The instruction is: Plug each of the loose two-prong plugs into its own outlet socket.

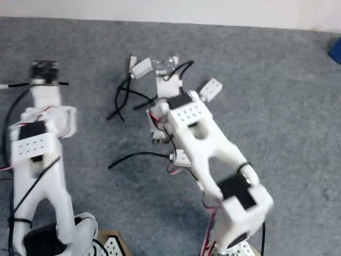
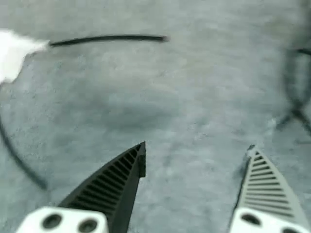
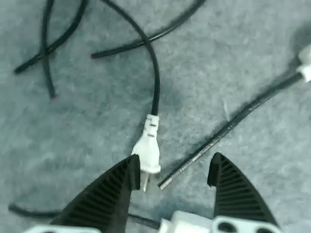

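Where the grey mat (image 1: 287,106) spreads across the high view, I see the right arm (image 1: 213,154) stretching from the lower right to the middle, and the left arm (image 1: 37,160) along the left edge. The right gripper (image 3: 175,159) stands apart, with a white two-prong plug (image 3: 148,150) flat on the mat just beside one finger. The left gripper (image 2: 197,148) gapes over bare mat. A white socket block (image 1: 141,68) lies at upper middle.

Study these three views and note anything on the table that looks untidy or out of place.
Black cables lie crossed in a tangle on the table. One white plug lies unplugged beside the right claw, and a neighbouring cable ends bare, without a plug.
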Available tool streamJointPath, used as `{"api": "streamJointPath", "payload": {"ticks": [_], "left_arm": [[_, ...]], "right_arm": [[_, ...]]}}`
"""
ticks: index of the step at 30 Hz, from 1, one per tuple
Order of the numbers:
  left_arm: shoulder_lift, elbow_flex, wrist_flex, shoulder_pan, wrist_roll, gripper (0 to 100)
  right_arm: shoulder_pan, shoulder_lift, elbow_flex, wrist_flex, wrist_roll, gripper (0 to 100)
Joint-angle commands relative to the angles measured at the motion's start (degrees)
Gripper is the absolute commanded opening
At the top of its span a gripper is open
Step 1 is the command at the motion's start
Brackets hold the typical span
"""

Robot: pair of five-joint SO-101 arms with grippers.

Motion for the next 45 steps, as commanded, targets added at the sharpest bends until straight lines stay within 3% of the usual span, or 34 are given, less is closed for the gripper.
{"api": "streamJointPath", "payload": {"ticks": [1, 10, 19, 26, 37, 45], "left_arm": [[-0.7, 0.4, -1.4, -1.1, -0.1, 32], [-1.0, 4.9, -6.6, -1.3, -2.2, 32], [-1.0, 4.8, -6.6, -1.3, -2.2, 32], [-1.1, 4.8, -6.5, -1.4, -2.3, 32], [-1.1, 4.5, -6.3, -1.4, -2.3, 32], [-1.0, 4.5, -6.2, 3.4, -2.2, 32]], "right_arm": [[-1.5, 6.5, -13.0, 2.9, -1.8, 22.4], [-2.4, 23.5, -27.6, 7.8, -0.1, 22.4], [-5.8, 29.2, -32.0, 9.5, 1.8, 22.1], [-5.0, 29.5, -32.5, 12.3, 1.8, 0.2], [-3.0, 29.1, -31.9, 12.4, 1.8, 0.5], [4.0, 19.9, -53.4, 29.5, 2.1, 0.7]]}}
